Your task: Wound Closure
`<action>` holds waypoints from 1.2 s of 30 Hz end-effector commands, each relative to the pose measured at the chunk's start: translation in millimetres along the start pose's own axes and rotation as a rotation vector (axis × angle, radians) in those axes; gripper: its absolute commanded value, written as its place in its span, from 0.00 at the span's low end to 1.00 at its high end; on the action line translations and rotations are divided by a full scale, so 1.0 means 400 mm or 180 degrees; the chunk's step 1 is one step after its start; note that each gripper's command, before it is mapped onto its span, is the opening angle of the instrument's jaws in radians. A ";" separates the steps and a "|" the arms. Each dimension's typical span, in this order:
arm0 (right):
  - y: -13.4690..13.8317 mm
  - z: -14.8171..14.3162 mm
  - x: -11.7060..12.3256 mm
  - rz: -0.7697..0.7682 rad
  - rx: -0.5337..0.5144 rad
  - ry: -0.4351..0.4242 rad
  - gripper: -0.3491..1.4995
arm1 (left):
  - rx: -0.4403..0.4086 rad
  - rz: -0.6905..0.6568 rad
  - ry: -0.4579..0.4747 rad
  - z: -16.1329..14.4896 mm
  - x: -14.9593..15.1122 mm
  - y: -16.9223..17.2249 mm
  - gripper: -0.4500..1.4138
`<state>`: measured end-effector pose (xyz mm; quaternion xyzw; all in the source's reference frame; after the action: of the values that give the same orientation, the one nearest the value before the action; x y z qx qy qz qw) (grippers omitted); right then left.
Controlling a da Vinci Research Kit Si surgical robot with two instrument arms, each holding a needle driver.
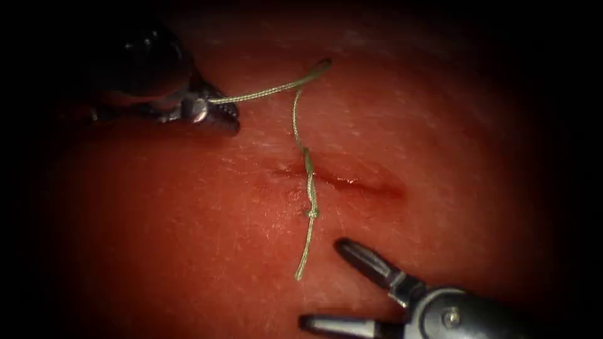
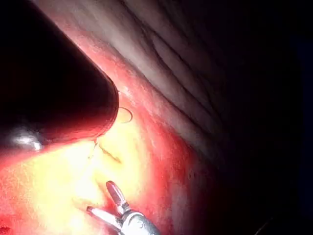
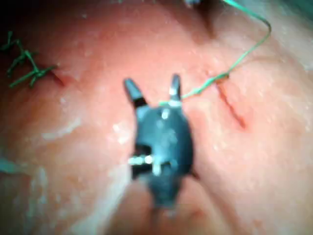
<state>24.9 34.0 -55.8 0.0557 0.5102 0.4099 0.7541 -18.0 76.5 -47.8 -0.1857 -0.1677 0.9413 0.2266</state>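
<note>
Left tool (image 1: 217, 113) pinching thread (image 1: 300, 125) left of the cut (image 1: 352, 182); right tool (image 1: 330, 282) spread, empty.

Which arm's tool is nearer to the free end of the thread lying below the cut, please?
Right. The right tool, jaws open and holding nothing, sits just beside the thread's free end. The left tool is far up on the cut's left, shut on the thread's other stretch.

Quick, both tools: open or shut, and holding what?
Left tool: shut on the thread, left of the cut.
Right tool: open, holding nothing, near the thread's free end.
</note>
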 end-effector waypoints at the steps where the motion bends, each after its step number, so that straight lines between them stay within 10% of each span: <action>1: -0.0007 0.0019 -0.0013 0.0002 0.0007 0.0003 0.85 | 0.0033 -0.0001 -0.0009 0.0021 0.0009 -0.0007 0.41; 15: -0.0009 0.0022 -0.0016 -0.0001 0.0006 0.0004 0.85 | 0.0096 -0.0022 0.0014 -0.0028 0.0016 -0.0014 0.54; 18: -0.0010 0.0023 -0.0017 -0.0002 0.0005 0.0005 0.85 | 0.0110 -0.0021 0.0010 -0.0027 0.0011 -0.0009 0.29; 19: -0.0011 0.0023 -0.0017 -0.0002 0.0005 0.0005 0.85 | 0.0065 -0.0015 0.0023 -0.0019 0.0008 -0.0006 0.07; 27: -0.0010 0.0023 -0.0018 -0.0003 0.0004 -0.0004 0.84 | -0.0104 0.0320 0.0089 -0.0030 -0.0005 -0.0023 0.05; 30: -0.0005 0.0033 -0.0050 0.0054 -0.0093 -0.0285 0.70 | 0.0018 0.0372 0.0289 -0.0065 0.0027 -0.0038 0.05; 36: 0.0034 0.0090 -0.0089 0.1327 -0.0571 -0.0718 0.61 | 0.0053 0.0401 0.0342 -0.0039 0.0043 -0.0046 0.05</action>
<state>25.7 33.8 -51.3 0.1387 0.3559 0.6018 0.7014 -17.6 79.0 -49.4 -0.2441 -0.1363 0.9435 0.1779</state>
